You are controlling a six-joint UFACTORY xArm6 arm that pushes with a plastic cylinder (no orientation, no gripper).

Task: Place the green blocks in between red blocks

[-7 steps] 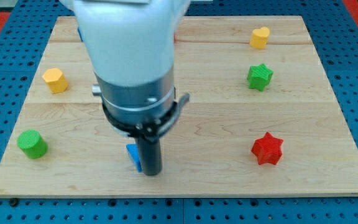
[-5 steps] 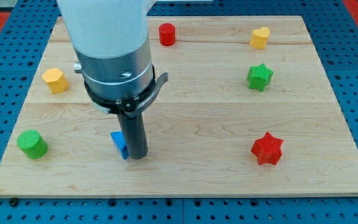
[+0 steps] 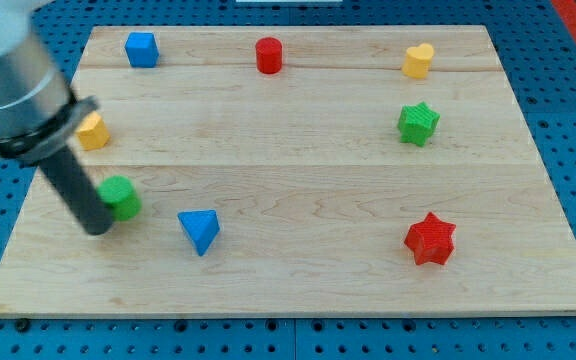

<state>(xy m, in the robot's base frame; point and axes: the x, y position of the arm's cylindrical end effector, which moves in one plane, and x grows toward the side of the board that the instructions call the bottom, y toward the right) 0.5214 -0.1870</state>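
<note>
My tip (image 3: 96, 229) rests on the board at the view's left, touching the left side of the green cylinder (image 3: 120, 197). A green star (image 3: 418, 123) sits at the view's right. A red cylinder (image 3: 268, 55) stands near the top centre. A red star (image 3: 430, 239) lies at the lower right. The green star is roughly between the two red blocks' heights but off to the right of the red cylinder.
A blue triangle (image 3: 200, 230) lies right of the green cylinder. A blue block (image 3: 141, 49) is at the top left. A yellow block (image 3: 92, 131) sits partly behind my arm. A yellow heart (image 3: 418, 60) is at the top right. The wooden board (image 3: 298, 290) lies on blue pegboard.
My arm swung from beside the blue triangle to the view's left. The green cylinder moved up and right from the left edge. The blue triangle stands clear of the rod.
</note>
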